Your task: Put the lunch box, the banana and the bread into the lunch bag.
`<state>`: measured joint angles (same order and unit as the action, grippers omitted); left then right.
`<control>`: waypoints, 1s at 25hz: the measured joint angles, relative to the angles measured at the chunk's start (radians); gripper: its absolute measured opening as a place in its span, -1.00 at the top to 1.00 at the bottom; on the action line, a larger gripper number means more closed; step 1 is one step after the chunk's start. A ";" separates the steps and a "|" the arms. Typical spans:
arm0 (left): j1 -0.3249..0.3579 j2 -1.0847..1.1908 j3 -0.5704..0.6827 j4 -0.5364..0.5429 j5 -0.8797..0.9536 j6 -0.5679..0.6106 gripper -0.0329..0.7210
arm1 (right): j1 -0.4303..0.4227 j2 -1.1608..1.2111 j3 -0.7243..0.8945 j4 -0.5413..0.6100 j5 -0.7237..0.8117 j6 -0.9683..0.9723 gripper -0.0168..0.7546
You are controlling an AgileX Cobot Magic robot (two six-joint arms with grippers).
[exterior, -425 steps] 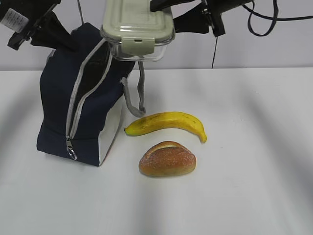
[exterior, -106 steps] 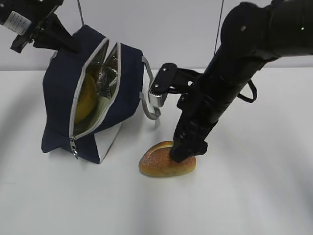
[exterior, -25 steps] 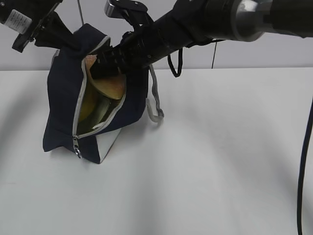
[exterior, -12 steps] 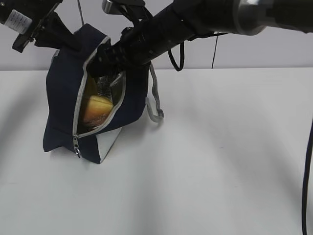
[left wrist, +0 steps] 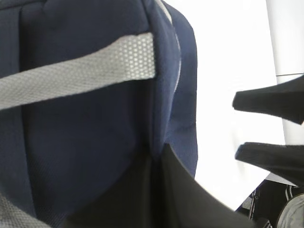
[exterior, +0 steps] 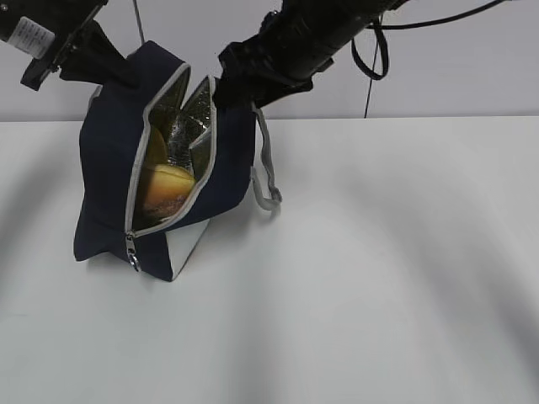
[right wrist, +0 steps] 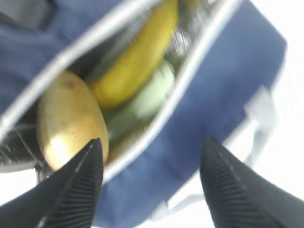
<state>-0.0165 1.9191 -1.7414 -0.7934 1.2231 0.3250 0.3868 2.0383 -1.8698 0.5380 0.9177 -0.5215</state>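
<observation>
The large navy-blue fabric lunch bag (exterior: 160, 168) with its grey zipper band stands on the white table (exterior: 379, 278), unzipped and gaping. Inside, the oval golden-brown bread roll (right wrist: 71, 118) lies beside the curved yellow banana (right wrist: 137, 61), and the sage-green lid of the lunch box (right wrist: 149, 95) shows beneath them. The right gripper (right wrist: 149, 183) is at the bag's right side panel, its 2 black fingers (right wrist: 76, 190) spread apart and empty. The left gripper (exterior: 109, 71) is pinched together on the bag's upper back edge, holding it up. A grey strap handle (exterior: 265, 168) hangs down the bag's right side.
</observation>
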 joint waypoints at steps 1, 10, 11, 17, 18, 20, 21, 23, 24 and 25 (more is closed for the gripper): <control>0.000 0.000 0.000 0.000 0.000 0.000 0.92 | -0.012 0.000 0.000 -0.008 0.031 0.043 -0.24; 0.000 0.000 0.000 0.000 0.002 0.000 0.92 | -0.065 0.046 0.000 0.028 0.100 0.186 -0.10; 0.000 0.000 0.000 0.000 0.002 0.000 0.92 | -0.065 0.059 0.000 0.049 0.100 0.188 -0.10; 0.000 0.000 0.000 0.000 0.002 0.000 0.92 | -0.065 0.131 0.000 0.150 0.062 0.188 -0.09; 0.000 0.000 0.000 0.000 0.002 0.000 0.92 | -0.065 0.141 0.000 0.168 0.057 0.188 -0.09; 0.000 0.000 0.000 0.000 0.002 0.000 0.92 | -0.065 0.157 0.000 0.197 0.047 0.188 -0.01; 0.000 0.000 0.000 0.000 0.003 0.000 0.92 | -0.065 0.164 0.000 0.204 0.045 0.188 0.07; 0.000 0.000 0.000 0.002 0.003 0.000 0.92 | -0.065 0.169 0.000 0.212 0.042 0.188 0.34; 0.000 0.000 0.000 0.002 0.003 0.000 0.92 | -0.065 0.169 0.000 0.214 0.042 0.188 0.48; 0.000 0.000 0.000 0.002 0.003 0.000 0.92 | -0.065 0.169 -0.001 0.217 0.042 0.188 0.60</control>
<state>-0.0165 1.9191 -1.7414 -0.7912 1.2259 0.3250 0.3216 2.2075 -1.8706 0.7546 0.9601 -0.3340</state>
